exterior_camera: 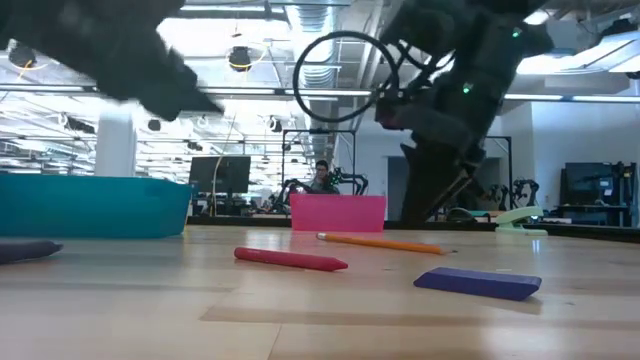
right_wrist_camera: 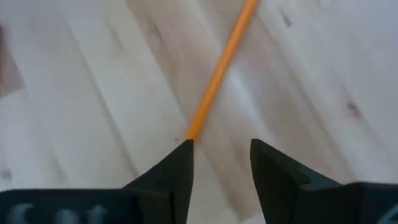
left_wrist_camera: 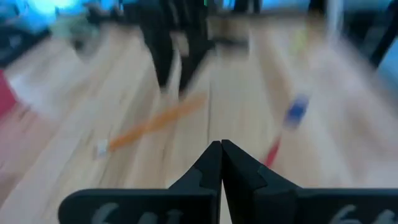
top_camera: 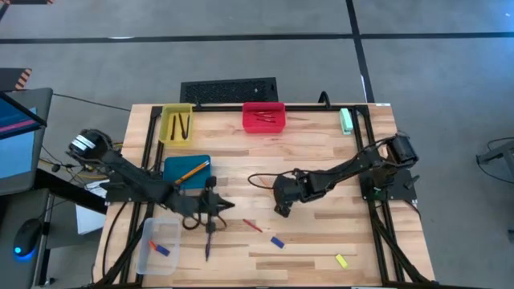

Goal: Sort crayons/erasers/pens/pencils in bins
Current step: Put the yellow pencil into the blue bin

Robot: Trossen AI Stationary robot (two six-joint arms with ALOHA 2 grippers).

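My right gripper (top_camera: 281,210) is open and low over the middle of the table, above an orange pencil (right_wrist_camera: 219,68) that lies flat on the wood; the pencil also shows in the low view (exterior_camera: 385,242). My left gripper (top_camera: 229,205) is shut and empty (left_wrist_camera: 221,146), just right of the teal bin (top_camera: 186,170), which holds a pencil. A dark pen (top_camera: 207,245) lies on the table near it. A red crayon (top_camera: 252,225), a blue eraser (top_camera: 277,242) and a yellow eraser (top_camera: 341,260) lie toward the near edge. My right gripper points down at the pencil. The pencil's near end (right_wrist_camera: 190,132) shows right at one fingertip (right_wrist_camera: 184,149), and the other finger stands apart beside it. I cannot tell whether the fingertip touches the pencil. The pencil lies flat on the table.
A yellow bin (top_camera: 177,124) with dark pens and a red bin (top_camera: 264,116) with crayons stand at the far edge. A clear bin (top_camera: 157,245) with erasers stands at the near left. A green object (top_camera: 346,120) lies at the far right.
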